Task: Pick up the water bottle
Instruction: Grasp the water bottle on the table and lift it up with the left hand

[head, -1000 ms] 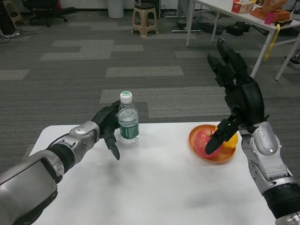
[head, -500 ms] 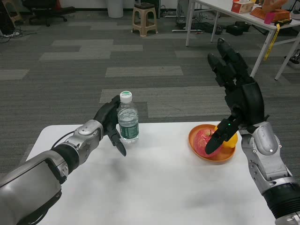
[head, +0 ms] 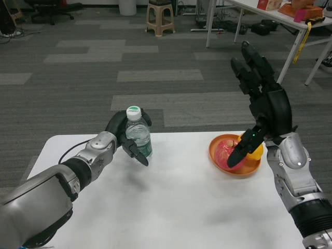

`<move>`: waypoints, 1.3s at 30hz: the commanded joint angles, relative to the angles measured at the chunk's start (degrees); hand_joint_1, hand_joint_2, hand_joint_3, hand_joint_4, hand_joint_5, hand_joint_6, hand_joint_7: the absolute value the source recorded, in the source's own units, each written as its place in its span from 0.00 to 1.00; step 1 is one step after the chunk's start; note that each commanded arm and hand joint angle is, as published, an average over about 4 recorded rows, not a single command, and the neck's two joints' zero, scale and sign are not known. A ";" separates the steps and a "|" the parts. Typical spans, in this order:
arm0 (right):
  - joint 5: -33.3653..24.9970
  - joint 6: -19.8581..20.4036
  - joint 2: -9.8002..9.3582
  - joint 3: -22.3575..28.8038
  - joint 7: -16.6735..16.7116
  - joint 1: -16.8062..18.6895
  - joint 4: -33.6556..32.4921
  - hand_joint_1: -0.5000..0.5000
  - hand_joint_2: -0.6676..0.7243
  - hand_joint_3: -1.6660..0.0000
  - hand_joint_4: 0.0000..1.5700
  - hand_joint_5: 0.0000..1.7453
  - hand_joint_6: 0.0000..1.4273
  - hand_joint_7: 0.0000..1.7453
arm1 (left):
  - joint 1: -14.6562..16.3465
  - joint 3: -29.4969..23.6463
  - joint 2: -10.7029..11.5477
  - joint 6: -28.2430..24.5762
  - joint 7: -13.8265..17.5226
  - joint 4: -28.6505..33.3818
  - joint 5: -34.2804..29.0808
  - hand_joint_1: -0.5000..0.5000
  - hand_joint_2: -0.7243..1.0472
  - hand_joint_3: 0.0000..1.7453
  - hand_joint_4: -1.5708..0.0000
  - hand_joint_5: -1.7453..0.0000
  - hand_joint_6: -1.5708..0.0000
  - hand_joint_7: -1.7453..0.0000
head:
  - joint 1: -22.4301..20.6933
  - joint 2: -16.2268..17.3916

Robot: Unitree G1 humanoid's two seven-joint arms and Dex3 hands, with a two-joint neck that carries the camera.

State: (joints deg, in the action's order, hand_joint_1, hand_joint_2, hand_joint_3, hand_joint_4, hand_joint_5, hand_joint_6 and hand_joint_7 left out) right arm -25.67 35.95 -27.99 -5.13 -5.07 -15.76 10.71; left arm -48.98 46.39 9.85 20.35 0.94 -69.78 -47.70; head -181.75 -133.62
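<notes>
we saw the white table (head: 176, 207) filling the lower part of the head view, with grey carpet beyond it. our right hand (head: 262, 111) was raised above the table's right side, its fingers spread apart and holding nothing, the thumb hanging over an orange bowl (head: 228, 165) that held a red fruit (head: 226, 152) and a yellow fruit (head: 255, 153). our left hand (head: 126, 136) reached in from the left and wrapped around the water bottle (head: 138, 134), fingers behind it and the thumb across its front. the bottle leaned to the left at the table's far edge, left of centre, well apart from the bowl. we could not tell whether its base touched the table. its green-topped white cap (head: 134, 112) showed above the fingers.
</notes>
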 commanded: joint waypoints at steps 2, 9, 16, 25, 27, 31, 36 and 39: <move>-0.34 0.35 0.39 0.04 0.06 -1.29 0.47 0.04 0.84 1.00 0.00 0.00 0.00 0.00 | -1.19 2.21 -0.42 0.45 -1.03 -0.84 0.50 0.00 0.30 0.05 0.27 0.00 0.13 0.04 | -0.21 0.08; -0.32 0.39 0.70 -0.16 0.06 -1.38 0.50 0.04 0.86 1.00 0.00 0.00 0.00 0.00 | -1.65 4.83 -1.26 0.65 -1.56 -0.97 0.41 0.00 0.30 0.05 0.08 0.00 0.13 0.05 | 0.10 0.19; -0.26 0.44 0.92 0.10 0.06 -1.20 0.23 0.04 0.86 1.00 0.00 0.00 0.00 0.00 | -1.25 4.65 -1.17 0.94 -1.62 -0.95 -0.66 0.87 0.41 0.03 0.00 0.00 0.11 0.16 | 0.32 0.42; -0.26 0.44 0.92 0.48 0.06 -0.68 -0.69 0.08 0.86 1.00 0.00 0.00 0.00 0.00 | 0.07 2.92 -1.06 1.00 -0.76 -0.40 -1.96 1.00 0.46 0.01 0.05 0.00 0.15 0.28 | 0.41 0.59; -0.26 0.44 0.92 0.48 0.06 -0.59 -0.91 0.08 0.86 1.00 0.00 0.00 0.00 0.00 | 0.15 2.70 -1.06 1.00 -0.32 -0.31 -1.92 1.00 0.49 0.00 0.08 0.00 0.16 0.28 | 0.36 0.60; -0.34 0.44 0.92 0.48 0.06 -0.37 -1.31 0.08 0.86 1.00 0.00 0.00 0.00 0.00 | 0.20 2.65 -1.06 0.96 0.60 -0.22 -1.96 1.00 0.45 0.01 0.09 0.00 0.17 0.31 | 0.39 0.73; -0.30 0.46 0.92 0.56 0.06 0.00 -1.79 0.08 0.86 1.00 0.00 0.00 0.00 0.00 | 0.50 2.45 -1.06 0.92 1.54 0.30 -1.96 1.00 0.40 0.03 0.05 0.00 0.17 0.36 | 0.39 0.70; -0.26 0.44 0.88 0.56 0.06 0.20 -2.01 0.08 0.86 1.00 0.00 0.00 0.00 0.00 | 0.72 1.99 -0.97 0.96 2.71 1.05 -1.96 1.00 0.40 0.00 0.05 0.00 0.17 0.36 | 0.54 0.72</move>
State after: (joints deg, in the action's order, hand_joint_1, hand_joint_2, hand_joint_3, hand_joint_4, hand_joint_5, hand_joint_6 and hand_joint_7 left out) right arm -25.66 35.96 -27.23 -5.24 -5.07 -16.05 9.28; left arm -49.06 49.02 8.89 21.03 2.87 -69.24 -49.44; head -181.26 -132.90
